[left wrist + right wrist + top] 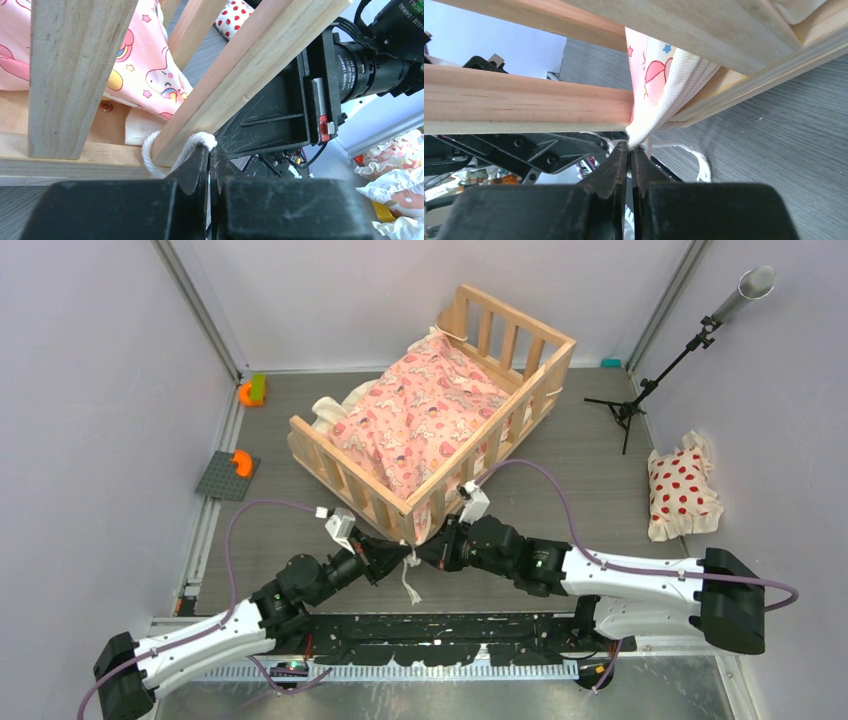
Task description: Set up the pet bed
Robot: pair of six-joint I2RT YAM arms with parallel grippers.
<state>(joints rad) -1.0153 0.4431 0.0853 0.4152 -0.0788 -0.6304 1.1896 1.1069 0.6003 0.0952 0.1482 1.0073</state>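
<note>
Table: the grey wood-grain table top (pixel 600 480) carries everything, and the arms reach forward from its near edge.
Pet bed: the small crib-like frame of light natural wood with slatted rails (pixel 493 423) stands toward the back centre, turned at an angle. This puts one corner toward the arm bases, where both arms can reach it.
Cushion: the pink cartoon-print cushion with cream backing (pixel 420 415) lies inside the frame as the mattress. One of its corners pokes out between the rails at the near corner, probably so that it can be tied on there.
Pillow: the small white pillow with red dots (pixel 682 490) lies on the table well to the right, apart from the bed. I judge it is waiting until the cushion is fastened.
Left gripper: the left gripper (pixel 209 150) is at the near corner with its fingers pressed together. It pinches the tie just below the slat, which seems to keep the loop taut.
Right gripper: the right gripper (pixel 629 147) comes in from the other side of the same corner. Its jaws are all but closed on the tip of the cushion's protruding corner, probably to hold the fabric against the rail while the tie is worked.
Tie: the cream twisted cord tie (pixel 150 155) wraps round the foot of a slanting wooden slat (pixel 240 75), and a loose end trails onto the table.
Stage: the bedding is in and the fastening is under way. The pillow is not yet placed.
</note>
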